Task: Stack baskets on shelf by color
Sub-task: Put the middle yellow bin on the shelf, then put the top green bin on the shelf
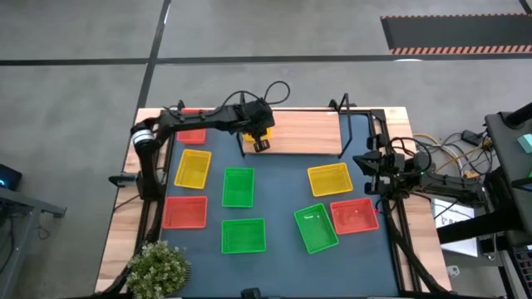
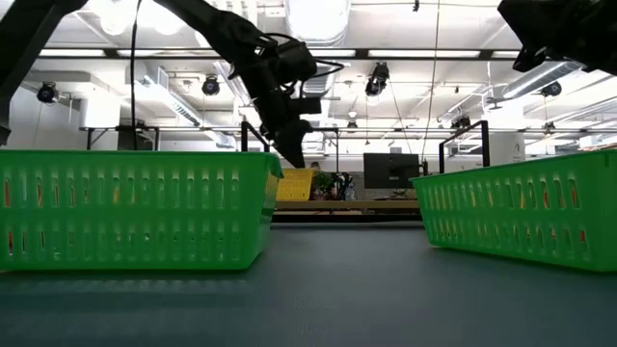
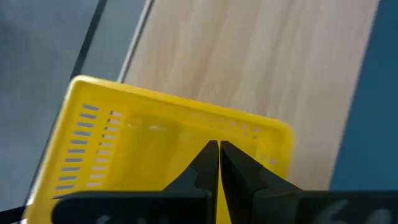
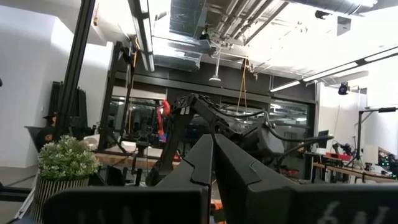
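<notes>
Left gripper (image 3: 218, 163), closed, empty, over a yellow basket on the shelf's (image 1: 303, 131) left end; right gripper (image 4: 213, 163) closed, empty, right of shelf.

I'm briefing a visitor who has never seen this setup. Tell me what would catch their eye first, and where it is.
First, the left gripper, shut and empty over a yellow basket on the left end of the wooden shelf at the table's far edge. Next, the bright baskets scattered over the dark blue tabletop, such as the green basket near the middle. The right gripper waits at the right edge.
</notes>
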{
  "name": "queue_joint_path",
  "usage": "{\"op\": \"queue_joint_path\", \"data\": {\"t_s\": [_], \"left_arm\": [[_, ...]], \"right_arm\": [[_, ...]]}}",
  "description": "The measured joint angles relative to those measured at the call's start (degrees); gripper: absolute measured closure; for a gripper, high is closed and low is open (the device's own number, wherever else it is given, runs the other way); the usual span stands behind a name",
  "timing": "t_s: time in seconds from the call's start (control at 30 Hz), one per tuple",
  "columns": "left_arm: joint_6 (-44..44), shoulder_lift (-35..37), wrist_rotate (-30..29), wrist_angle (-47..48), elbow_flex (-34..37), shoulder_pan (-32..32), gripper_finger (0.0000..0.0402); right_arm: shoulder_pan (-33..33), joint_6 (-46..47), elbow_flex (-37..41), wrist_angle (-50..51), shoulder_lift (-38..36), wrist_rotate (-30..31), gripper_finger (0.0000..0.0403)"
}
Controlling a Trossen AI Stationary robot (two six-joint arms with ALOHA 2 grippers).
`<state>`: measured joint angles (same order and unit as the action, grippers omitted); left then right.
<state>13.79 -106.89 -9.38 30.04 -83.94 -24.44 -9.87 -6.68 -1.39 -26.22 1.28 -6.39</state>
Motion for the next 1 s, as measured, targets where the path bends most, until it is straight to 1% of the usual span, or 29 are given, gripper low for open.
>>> {"op": "queue_joint_path", "data": {"t_s": [0.67,0.87,1.0], "left_arm": [[-1.75,0.00,0.30,0.15,-0.49,3.58,0.0401],[-3.01,0.32,0.25,0.25,-2.67,4.76,0.0401],[-4.12,2.01,0.04,2.80,-5.98,6.93,0.0401]], "right_arm": [[0.00,0.03,-0.02,-0.04,0.00,0.01,0.0394],[0.00,0.01,-0.02,-0.04,0.00,0.02,0.0394],[-0.02,0.02,-0.02,-0.04,0.00,0.02,0.0394]]}}
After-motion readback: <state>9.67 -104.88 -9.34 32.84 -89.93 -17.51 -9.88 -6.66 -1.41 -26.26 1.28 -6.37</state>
